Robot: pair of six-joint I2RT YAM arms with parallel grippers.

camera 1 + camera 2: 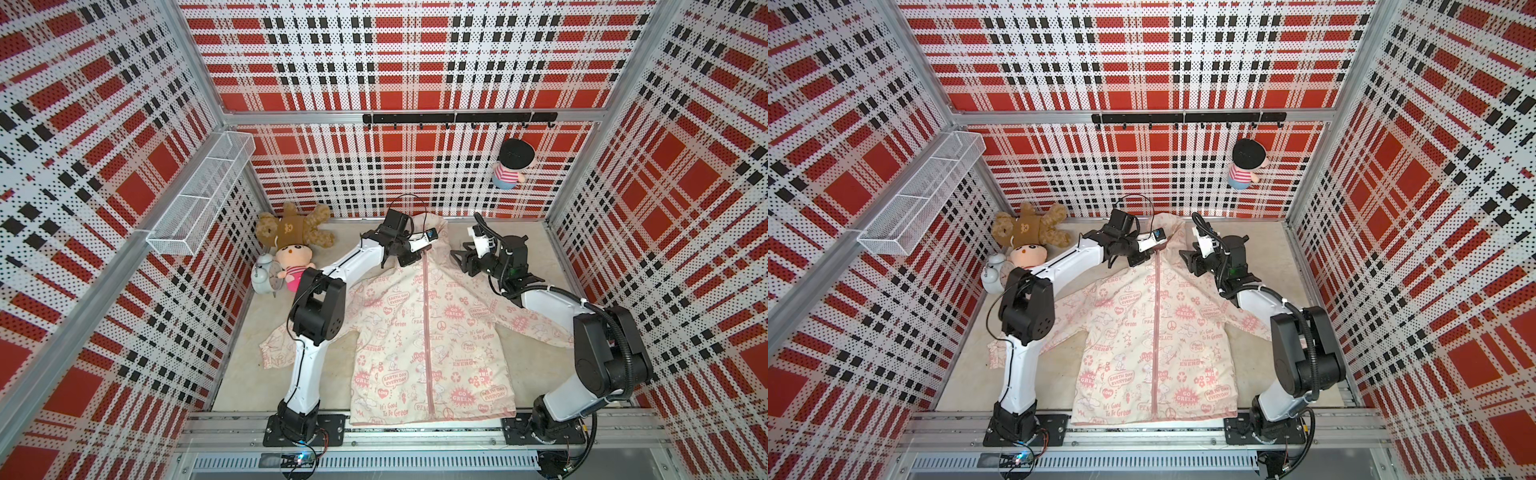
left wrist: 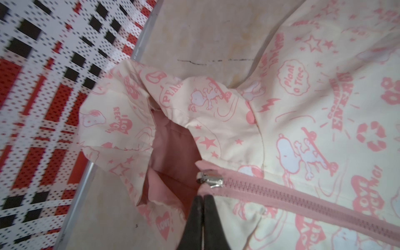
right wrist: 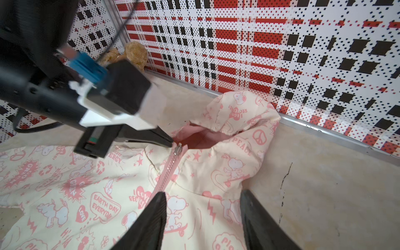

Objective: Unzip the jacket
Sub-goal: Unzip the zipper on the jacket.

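Note:
The cream jacket (image 1: pixel 415 353) (image 1: pixel 1133 353) with pink prints lies flat on the table, hood toward the back wall and its pink zipper (image 1: pixel 428 332) closed. The silver zipper slider (image 2: pixel 211 178) (image 3: pixel 178 149) sits at the top of the collar. My left gripper (image 2: pixel 203 196) (image 1: pixel 406 261) (image 3: pixel 171 141) is shut, its tips pinching the pink collar edge right beside the slider. My right gripper (image 3: pixel 201 207) (image 1: pixel 459 259) hangs open well above the jacket's shoulder beside the hood (image 3: pixel 238 112), holding nothing.
A teddy bear (image 1: pixel 291 232), a doll (image 1: pixel 293 259) and an alarm clock (image 1: pixel 264 276) lie in the back left corner. A wire basket (image 1: pixel 199 195) hangs on the left wall. A hook rail (image 1: pixel 457 118) on the back wall carries another doll (image 1: pixel 511 166).

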